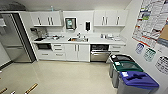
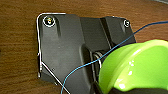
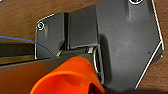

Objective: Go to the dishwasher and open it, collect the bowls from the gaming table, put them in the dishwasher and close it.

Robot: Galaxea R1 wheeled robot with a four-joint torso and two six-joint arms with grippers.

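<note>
1. One dishwasher [image 1: 99, 52], door partly open, sits under the kitchenette counter [image 1: 100, 40] ahead.
2. A green bowl [image 2: 135, 67] is at the lower right of the left wrist view; claw state unclear.
3. An orange bowl [image 3: 67, 77] is at the bottom middle of the right wrist view; likewise unclear.

The green bowl [image 2: 135, 67] runs off the picture's edge in the left wrist view, so only part of it shows. The orange bowl [image 3: 68, 77] is cut off the same way in the right wrist view. The jaws are hidden, so I cannot tell how they stand. On the counter [image 1: 96, 40] the small things are too blurry to name. The blue bin [image 1: 136, 83] is cut off at the bottom.
</note>
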